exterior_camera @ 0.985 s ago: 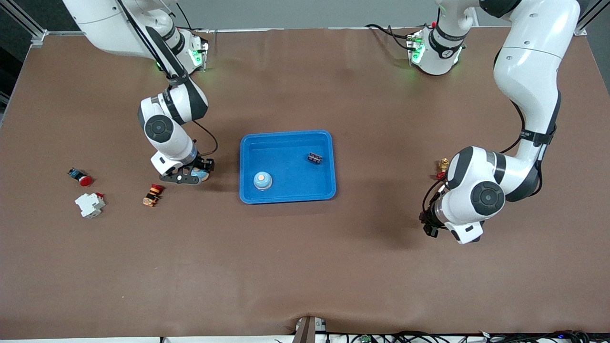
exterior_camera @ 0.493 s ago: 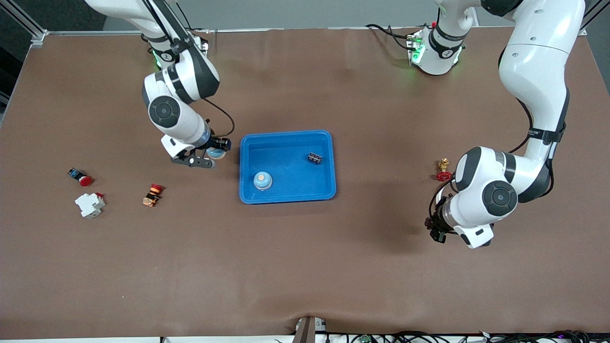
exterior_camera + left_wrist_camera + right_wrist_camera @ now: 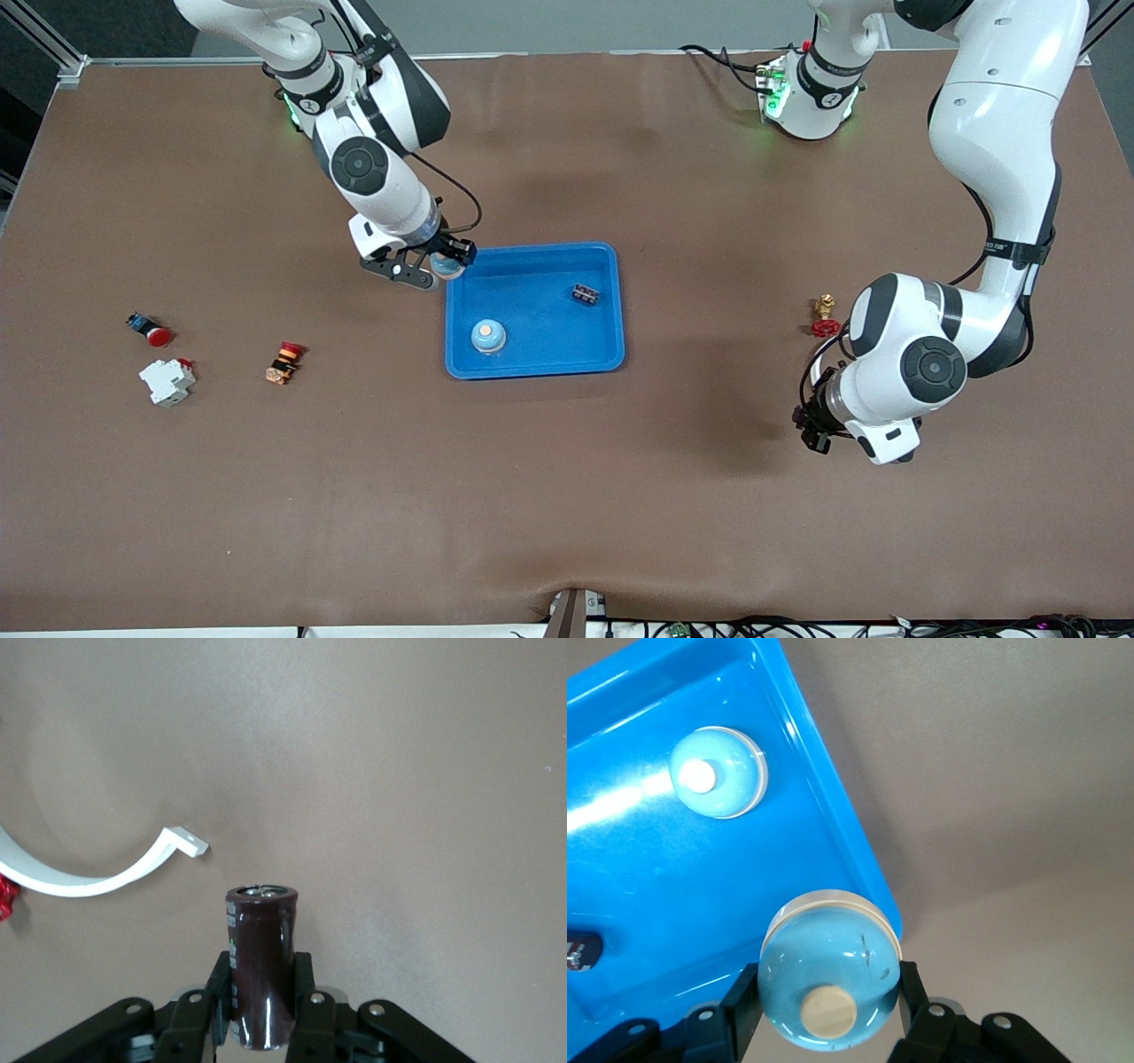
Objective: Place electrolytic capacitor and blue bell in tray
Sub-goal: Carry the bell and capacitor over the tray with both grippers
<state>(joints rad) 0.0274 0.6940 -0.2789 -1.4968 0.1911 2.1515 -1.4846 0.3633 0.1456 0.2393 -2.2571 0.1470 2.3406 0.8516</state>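
Observation:
The blue tray (image 3: pixel 532 247) lies mid-table and holds a blue bell (image 3: pixel 488 335) and a small dark part (image 3: pixel 585 293). My right gripper (image 3: pixel 434 264) is shut on a second blue bell (image 3: pixel 448 265) and holds it in the air over the tray's corner at the right arm's end. In the right wrist view the held bell (image 3: pixel 828 970) sits in the gripper (image 3: pixel 828 997) above the tray's rim (image 3: pixel 833 842), with the other bell (image 3: pixel 718 771) inside. My left gripper (image 3: pixel 811 431) is over bare table, shut on a dark brown capacitor (image 3: pixel 261 966) upright in the gripper (image 3: pixel 263 983).
A brass valve with a red handle (image 3: pixel 824 315) lies near the left arm. A red push button (image 3: pixel 151 332), a white breaker (image 3: pixel 166 381) and an orange-red part (image 3: pixel 283 361) lie toward the right arm's end.
My right gripper has carried the blue bell from the table beside the tray up to the tray's corner. The left arm has shifted slightly with the capacitor.

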